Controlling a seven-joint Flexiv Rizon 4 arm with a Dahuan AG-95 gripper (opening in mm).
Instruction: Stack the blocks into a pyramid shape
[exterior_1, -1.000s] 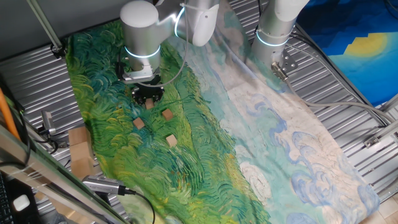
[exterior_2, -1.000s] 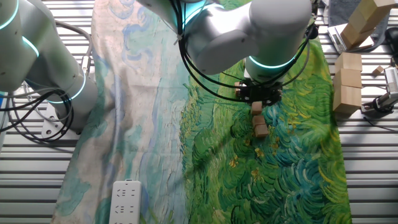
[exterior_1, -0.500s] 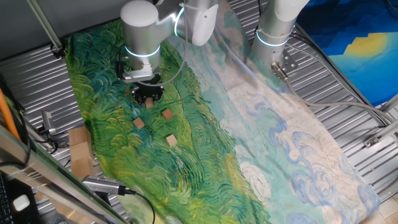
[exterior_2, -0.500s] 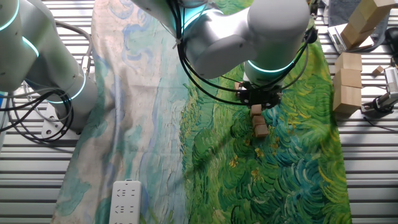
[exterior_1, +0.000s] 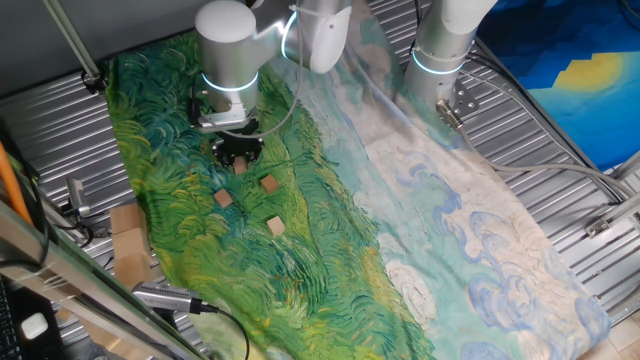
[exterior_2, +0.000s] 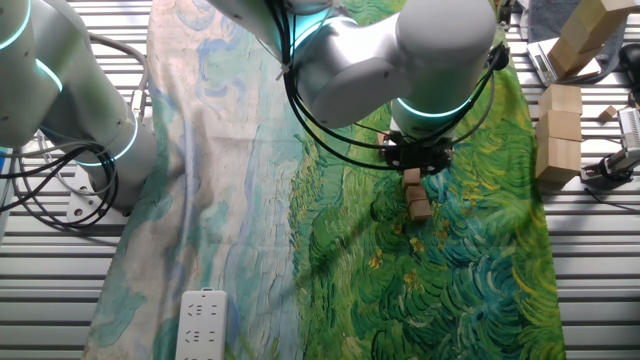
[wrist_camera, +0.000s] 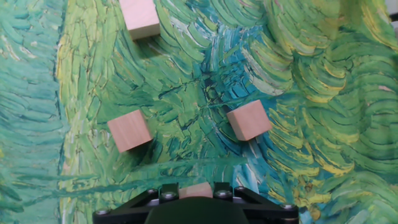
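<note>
The gripper hangs low over the green painted cloth that covers the surface, and its jaws are closed on a held block, of which only the top edge peeks between the black finger mounts at six o'clock in the hand view. Three loose blocks lie apart on the cloth below: a left block at about nine o'clock from the view's middle, a right block at about three o'clock, and a far block near eleven o'clock at the top edge. None of them touches another, but two other blocks already stand together in a row beside the gripper. The chief risk, as it looks from here, is the gap between the left and right blocks: if the held block is set down there without closing it, an upper block would later have nothing to bridge and would drop through or tip. The right block also sits turned a little against the others, so a neighbour pushed beside it could meet a corner, not a face, and skid. The cloth is wrinkled in places, which may leave a block rocking once released. From the other fixed view the gripper stands just above a block at six o'clock, so a careless descent could knock it aside
</note>
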